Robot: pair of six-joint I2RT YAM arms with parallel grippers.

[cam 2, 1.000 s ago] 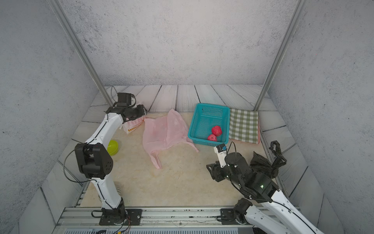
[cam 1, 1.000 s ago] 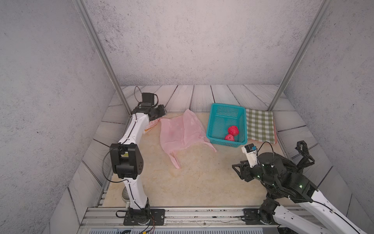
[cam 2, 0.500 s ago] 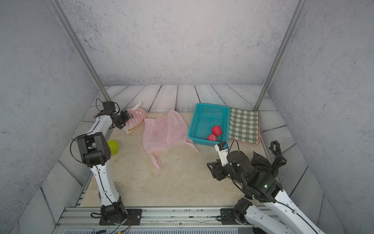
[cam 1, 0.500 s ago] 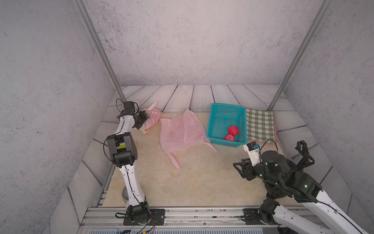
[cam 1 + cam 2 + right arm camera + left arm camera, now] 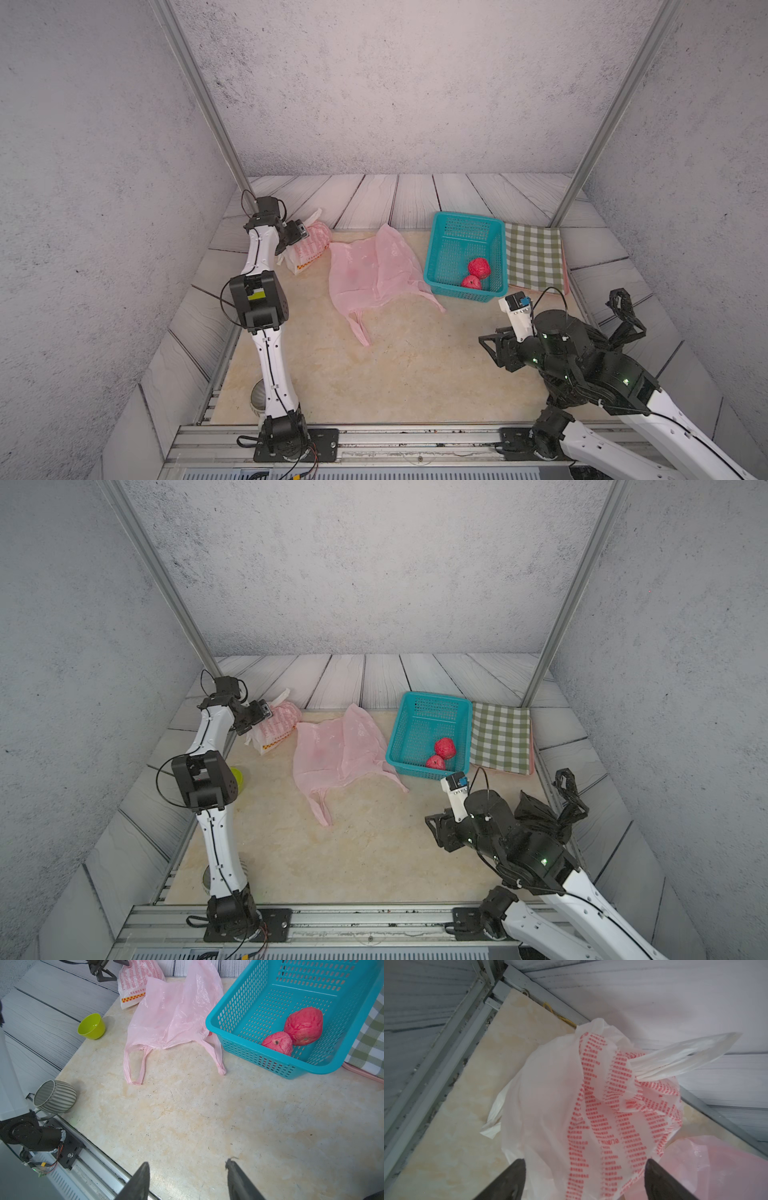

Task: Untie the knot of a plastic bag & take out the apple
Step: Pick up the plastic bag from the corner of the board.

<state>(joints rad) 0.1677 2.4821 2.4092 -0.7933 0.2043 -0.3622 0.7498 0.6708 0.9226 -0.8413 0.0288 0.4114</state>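
Observation:
A white plastic bag with red print sits bulging at the far left of the mat. Its twisted, knotted top and a loose handle show in the left wrist view; what it holds is hidden. My left gripper is open wide, one finger on each side of the bag's near end. Two red apples lie in the teal basket. My right gripper is open and empty above the bare mat at the front right.
An empty pink bag lies flat mid-mat. A green bowl and a grey ribbed cup stand by the left arm. A checked cloth lies right of the basket, and a black bag sits behind the right arm.
My left gripper has opened wider and drawn back a little from the white bag, which now shows more fully. The right arm has hardly moved.

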